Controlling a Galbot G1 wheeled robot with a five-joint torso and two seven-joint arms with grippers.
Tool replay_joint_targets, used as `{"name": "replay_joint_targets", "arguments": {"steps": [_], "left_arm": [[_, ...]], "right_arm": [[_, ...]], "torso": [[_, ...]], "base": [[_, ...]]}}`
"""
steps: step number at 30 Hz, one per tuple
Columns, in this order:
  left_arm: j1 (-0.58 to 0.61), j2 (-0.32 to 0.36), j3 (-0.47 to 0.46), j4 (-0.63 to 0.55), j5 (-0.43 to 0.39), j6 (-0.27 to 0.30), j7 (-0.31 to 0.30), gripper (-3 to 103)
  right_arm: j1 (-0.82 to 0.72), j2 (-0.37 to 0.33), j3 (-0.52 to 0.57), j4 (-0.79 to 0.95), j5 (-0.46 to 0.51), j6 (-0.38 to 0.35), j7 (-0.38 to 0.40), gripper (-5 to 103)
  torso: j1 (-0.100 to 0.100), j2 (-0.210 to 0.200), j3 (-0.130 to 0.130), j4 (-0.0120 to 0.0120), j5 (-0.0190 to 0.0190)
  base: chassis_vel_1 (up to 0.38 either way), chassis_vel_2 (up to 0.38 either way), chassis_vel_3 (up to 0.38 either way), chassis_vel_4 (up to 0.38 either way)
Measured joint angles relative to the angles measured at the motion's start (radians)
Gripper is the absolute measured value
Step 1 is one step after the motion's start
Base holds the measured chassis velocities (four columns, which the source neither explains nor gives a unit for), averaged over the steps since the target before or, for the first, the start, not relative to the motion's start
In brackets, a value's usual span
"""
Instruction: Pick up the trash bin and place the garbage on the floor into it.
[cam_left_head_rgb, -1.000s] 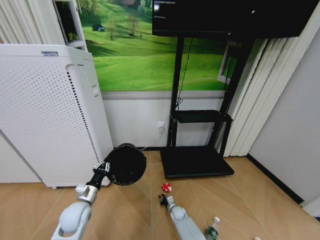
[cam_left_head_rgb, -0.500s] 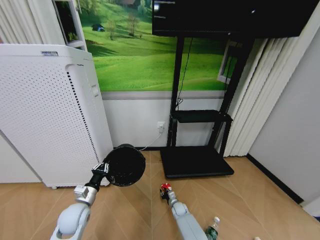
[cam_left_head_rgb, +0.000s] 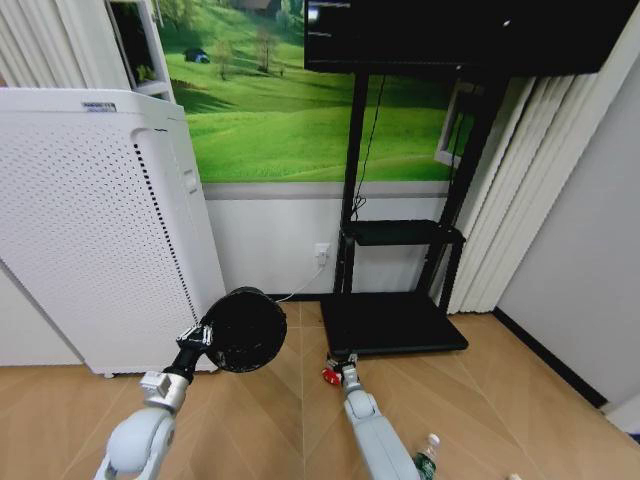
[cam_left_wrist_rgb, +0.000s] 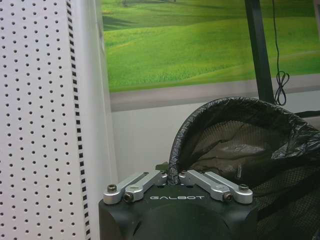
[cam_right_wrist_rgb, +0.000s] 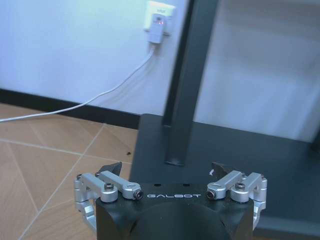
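1. The left gripper (cam_left_head_rgb: 193, 338) is clamped on the rim of the bin (cam_left_head_rgb: 243, 329) and holds it off the floor, tipped so its mouth faces the camera, in front of the white cabinet (cam_left_head_rgb: 95, 220). In the left wrist view the fingers (cam_left_wrist_rgb: 170, 177) are closed together on the bag-lined rim (cam_left_wrist_rgb: 200, 112).
2. The bin sits much as it did a second ago; the left arm has drawn slightly outward, no more.
3. The change is on the right. A second ago the right gripper (cam_left_head_rgb: 345, 371) was right at the red scrap (cam_left_head_rgb: 329, 375) on the floor. It has since lifted up and forward, so the scrap now peeks out below the fingertips, by the black stand base (cam_left_head_rgb: 392, 322).
4. In the right wrist view the jaws stand wide apart with nothing between them, above the stand base and wood floor. No grasp yet, as far as I can judge.
5. The bottle (cam_left_head_rgb: 426, 462) lies near the right forearm at the head view's lower edge, untouched.
6. Meaning: the bin is in hand, so the first half is done; the right arm is rising away from the first piece of garbage, open and empty, and none is in the bin yet
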Motion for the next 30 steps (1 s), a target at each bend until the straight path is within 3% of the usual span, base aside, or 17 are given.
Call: {"name": "replay_joint_targets", "arguments": {"steps": [12, 30], "left_arm": [[0.001, -0.001, -0.019, 0.007, -0.009, -0.005, 0.011, 3], [-0.002, -0.001, -0.013, 0.007, -0.007, -0.005, 0.011, 3]], "right_arm": [[-0.064, 0.0, 0.013, 0.148, 0.119, -0.099, -0.021, 100], [-0.069, 0.0, 0.007, 0.129, 0.095, -0.075, -0.056, 100]], "torso": [[0.0, 0.0, 0.0, 0.0001, 0.0], [0.0, 0.0, 0.0, 0.0, -0.0001]], "base": [[0.0, 0.0, 0.0, 0.0], [-0.069, 0.066, 0.08, -0.061]]}}
